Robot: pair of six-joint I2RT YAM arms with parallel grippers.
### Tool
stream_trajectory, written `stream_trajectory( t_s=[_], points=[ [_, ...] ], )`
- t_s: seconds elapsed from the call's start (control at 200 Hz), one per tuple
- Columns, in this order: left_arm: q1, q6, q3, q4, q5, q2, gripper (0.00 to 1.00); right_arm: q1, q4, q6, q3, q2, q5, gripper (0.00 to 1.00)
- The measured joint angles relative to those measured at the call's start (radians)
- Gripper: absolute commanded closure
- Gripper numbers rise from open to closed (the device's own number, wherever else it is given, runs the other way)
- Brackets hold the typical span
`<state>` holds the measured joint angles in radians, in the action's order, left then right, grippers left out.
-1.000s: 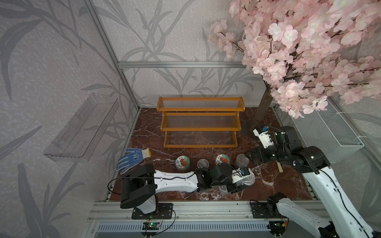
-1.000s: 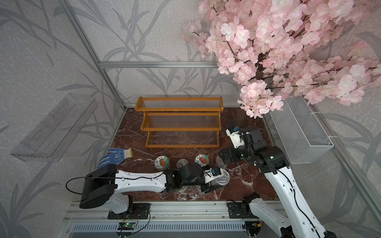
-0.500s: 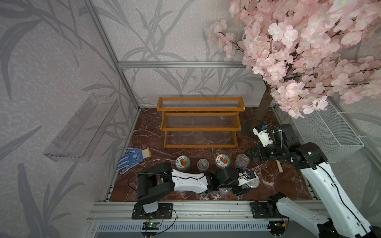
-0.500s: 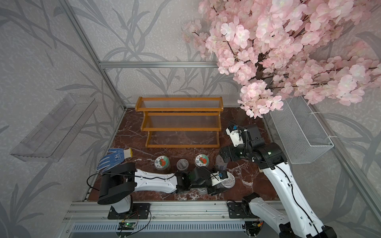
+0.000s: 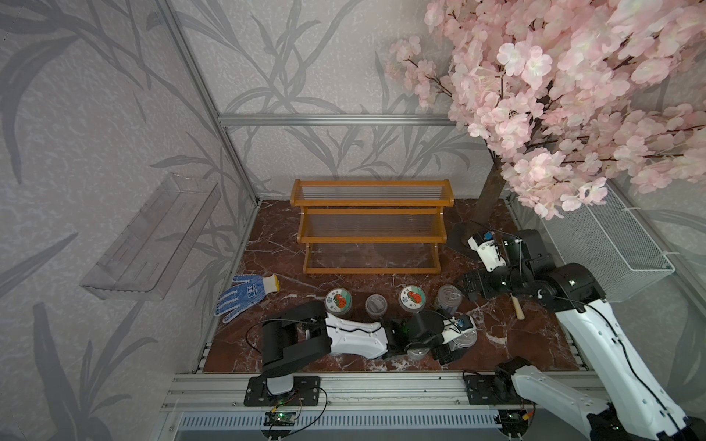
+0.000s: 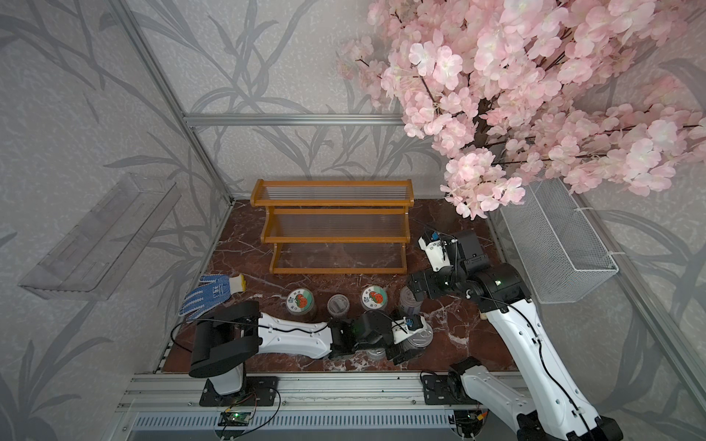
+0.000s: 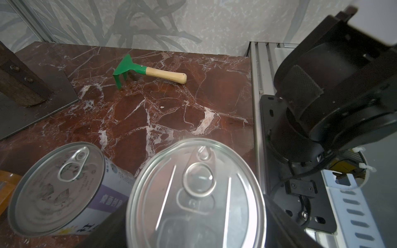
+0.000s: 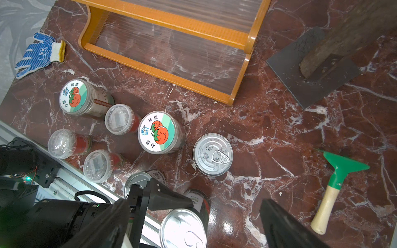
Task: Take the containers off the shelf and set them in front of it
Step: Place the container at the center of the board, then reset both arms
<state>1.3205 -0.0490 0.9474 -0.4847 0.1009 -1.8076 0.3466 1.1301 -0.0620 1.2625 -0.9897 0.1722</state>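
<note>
Now we find all eight containers [image 8: 160, 132] upright on the bench [image 5: 496, 336], on the near side of the shelf [image 5: 370, 225] and apart from it: two jars [image 8: 76, 96], three cups [image 8: 121, 119] and three tins [image 8: 141, 182]. The left tool [image 5: 454, 345] lies low with a finger on each side of the near-right tin [image 7: 193, 193]; whether it grips that tin we cannot tell. The right tool [image 5: 470, 285] hangs with jaws spread wide, holding nothing, just right of the far tin [image 5: 447, 299].
</note>
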Motion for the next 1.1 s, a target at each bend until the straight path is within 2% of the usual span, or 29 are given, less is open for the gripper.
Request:
stream_trajectory(
  t_s=[0.39, 0.515, 0.755, 0.96, 1.03, 1.1],
  points=[
    [0.000, 0.000, 0.000, 0.008, -0.002, 0.003, 0.01, 0.000, 0.000, 0.003, 0.000, -0.001, 0.001, 0.01],
    [0.000, -0.002, 0.000, 0.048, -0.003, 0.048, 0.00, 0.000, -0.001, 0.003, 0.000, -0.006, 0.002, 0.01],
    [0.000, 0.002, -0.022, 0.156, -0.009, 0.241, 0.00, -0.001, -0.010, 0.003, 0.000, -0.021, 0.005, 0.01],
    [-0.008, 0.054, -0.113, 0.343, -0.100, 0.478, 0.00, -0.002, -0.037, -0.012, -0.033, -0.019, -0.006, 0.01],
    [-0.039, 0.093, -0.134, 0.417, -0.117, 0.572, 0.00, -0.016, -0.053, -0.029, -0.067, -0.009, -0.024, 0.01],
    [-0.129, 0.149, -0.152, 0.479, -0.129, 0.664, 0.00, -0.064, -0.079, -0.051, -0.117, 0.011, -0.040, 0.01]
  ],
)
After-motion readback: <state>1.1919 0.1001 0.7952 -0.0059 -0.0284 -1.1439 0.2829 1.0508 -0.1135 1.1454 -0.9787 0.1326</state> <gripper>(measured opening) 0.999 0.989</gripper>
